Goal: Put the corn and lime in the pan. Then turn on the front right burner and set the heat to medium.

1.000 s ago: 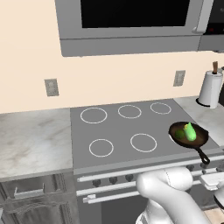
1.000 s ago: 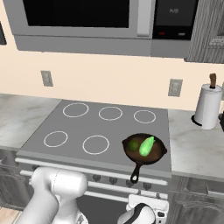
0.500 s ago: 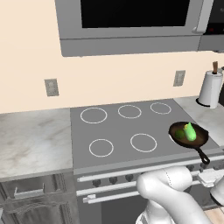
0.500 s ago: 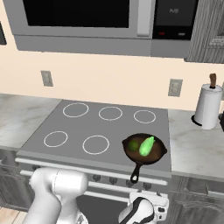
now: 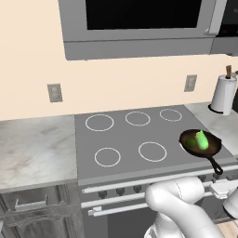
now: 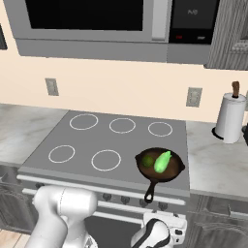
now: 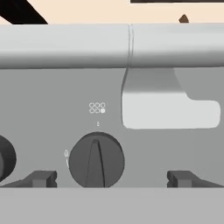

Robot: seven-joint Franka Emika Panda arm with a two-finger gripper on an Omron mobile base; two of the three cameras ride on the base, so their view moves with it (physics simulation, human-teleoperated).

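Hand view: burner knob (image 7: 96,160) at lower centre, left of the midline between the two dark fingertips (image 7: 43,178), so not centred in the gripper (image 7: 112,179); pointer ridge close to upright, tipped slightly right. Jaws spread wide, clear of the knob on both sides, holding nothing. Above the knob, a six-dot burner marker (image 7: 97,107) with the lower right dot filled, judged to mean front right. Another knob (image 7: 5,158) at the left edge, close enough to be grabbed by mistake. Right base view: pan (image 6: 177,169) at lower centre right on the stove, holding corn (image 6: 162,161) and lime (image 6: 147,160) side by side, handle toward the front edge. Paper towel roll (image 6: 229,119) at far right.
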